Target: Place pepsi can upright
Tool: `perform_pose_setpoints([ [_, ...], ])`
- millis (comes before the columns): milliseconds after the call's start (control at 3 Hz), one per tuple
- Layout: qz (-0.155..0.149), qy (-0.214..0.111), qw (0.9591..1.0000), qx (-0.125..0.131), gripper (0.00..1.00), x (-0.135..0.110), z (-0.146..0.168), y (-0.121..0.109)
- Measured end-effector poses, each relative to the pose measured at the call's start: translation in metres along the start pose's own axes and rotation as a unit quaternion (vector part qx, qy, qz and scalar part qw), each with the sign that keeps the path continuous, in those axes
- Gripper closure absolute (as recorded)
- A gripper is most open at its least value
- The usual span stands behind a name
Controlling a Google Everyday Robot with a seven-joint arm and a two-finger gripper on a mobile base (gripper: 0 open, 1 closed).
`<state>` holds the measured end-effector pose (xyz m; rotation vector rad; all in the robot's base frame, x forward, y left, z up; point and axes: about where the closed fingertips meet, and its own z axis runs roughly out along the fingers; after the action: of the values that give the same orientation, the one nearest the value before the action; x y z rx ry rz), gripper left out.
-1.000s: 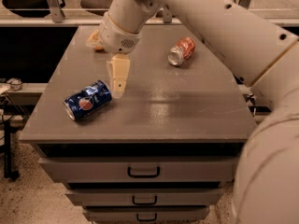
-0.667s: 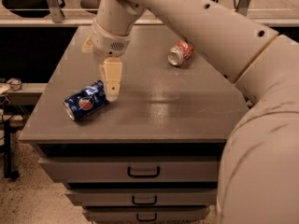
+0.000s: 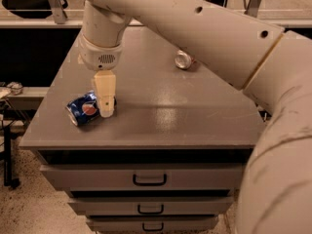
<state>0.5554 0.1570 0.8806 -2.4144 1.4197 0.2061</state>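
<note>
A grey drawer cabinet (image 3: 170, 106) fills the view, its flat top serving as the work surface, with three handled drawers (image 3: 149, 179) stacked beneath and a speckled floor at the lower left. The pepsi can (image 3: 84, 110) lies on its side near the front-left corner of the top, its silver end facing the left edge and its logo turned up towards the camera. It lies at a slant to the front edge.

The gripper (image 3: 107, 110) points down at a slight tilt from the wrist and sits at the can's right-hand end, low enough to overlap it in this view. Its side faces the camera, so I cannot tell whether it is released or clenched on the can. That steep approach at one end probably suits tipping the can up onto its base.

A second, silver-ended can (image 3: 184, 59) lies near the back of the top, partly hidden by the arm (image 3: 204, 28), well apart from the work.
</note>
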Motion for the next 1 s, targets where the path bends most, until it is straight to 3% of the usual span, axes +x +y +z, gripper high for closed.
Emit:
perform_pose_setpoints([
  [667, -0.011, 0.011, 0.9998, -0.011, 0.02, -0.019, 0.041, 0.008],
  [1000, -0.016, 0.019, 0.9996, -0.014, 0.23, -0.018, 0.049, 0.008],
])
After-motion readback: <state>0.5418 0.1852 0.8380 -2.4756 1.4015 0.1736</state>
